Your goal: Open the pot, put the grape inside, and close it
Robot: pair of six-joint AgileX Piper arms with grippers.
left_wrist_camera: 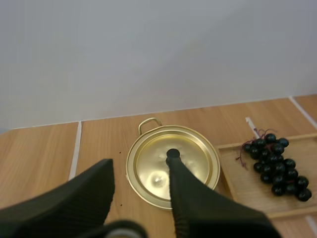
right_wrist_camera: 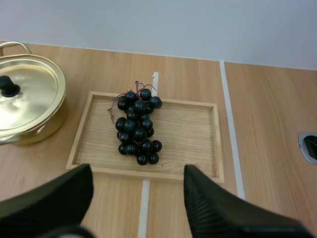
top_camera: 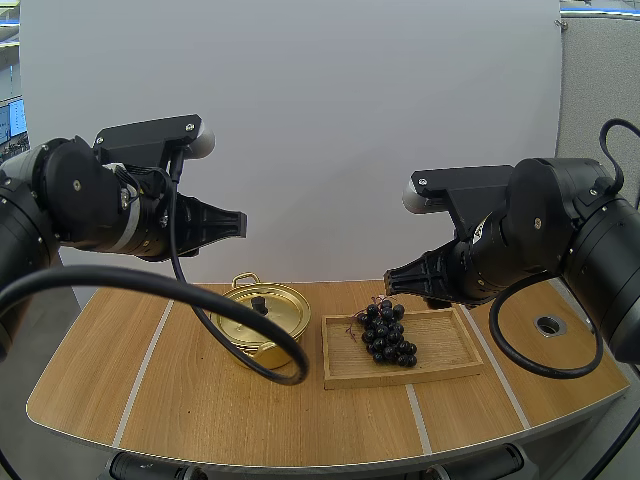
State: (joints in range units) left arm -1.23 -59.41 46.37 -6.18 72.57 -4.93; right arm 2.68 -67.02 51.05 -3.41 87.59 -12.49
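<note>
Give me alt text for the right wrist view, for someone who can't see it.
The right pincer hangs open over a wooden tray in which a bunch of dark grapes lies. Beside the tray, a gold pot sits on the wooden table with its lid on.

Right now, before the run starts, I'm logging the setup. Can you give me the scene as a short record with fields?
pot: gold, on the table, beside the tray
lid: on the pot, black knob on top
grapes: dark bunch lying in the tray
left tool: open, empty, raised above the pot's side of the table
right tool: open, empty, raised near the grapes
progress: lid not yet off, grapes not in the pot
</note>
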